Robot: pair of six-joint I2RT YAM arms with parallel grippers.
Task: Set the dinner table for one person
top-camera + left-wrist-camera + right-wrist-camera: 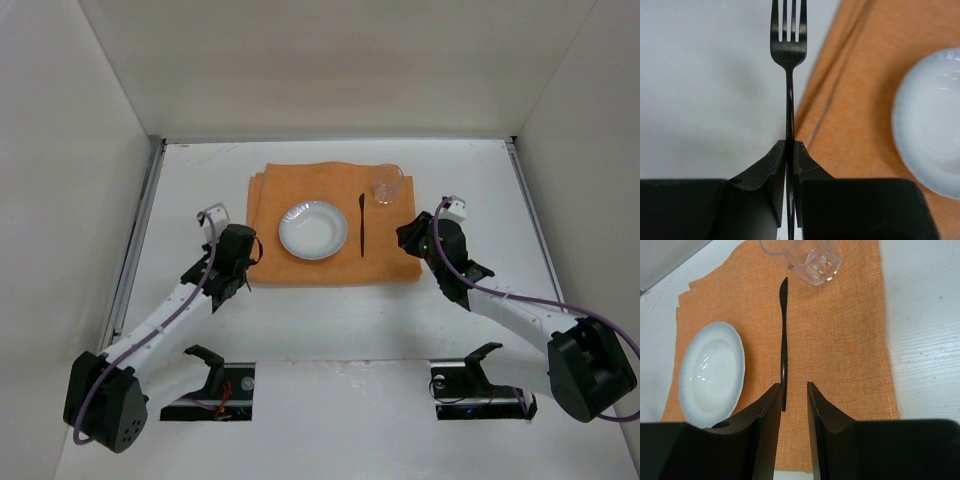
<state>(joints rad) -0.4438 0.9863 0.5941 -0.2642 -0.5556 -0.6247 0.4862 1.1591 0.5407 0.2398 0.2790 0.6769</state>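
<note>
- dinner table (330, 325): white surface filling the top view, rails on its left and right edges, arm bases at the near edge.
- orange mat (385, 258) lies flat at the table's far centre.
- white plate (313, 230) sits on the mat, left of middle.
- black knife (361, 225) lies flat on the mat just right of the plate, not touching it, its length running near-to-far.
- clear glass (387, 184) stands at the mat's far right corner, just past the knife's far end.
- left gripper (790, 145): jaws clamped on the handle of a black fork (788, 50). Tines point away, over bare table just beside the mat's left edge. Can't tell if the fork touches the surface.
- right gripper (793, 386): jaws a narrow gap apart, holding nothing, over the mat's near right part. The knife's near end sits just beside one fingertip, not between the fingers.
</note>
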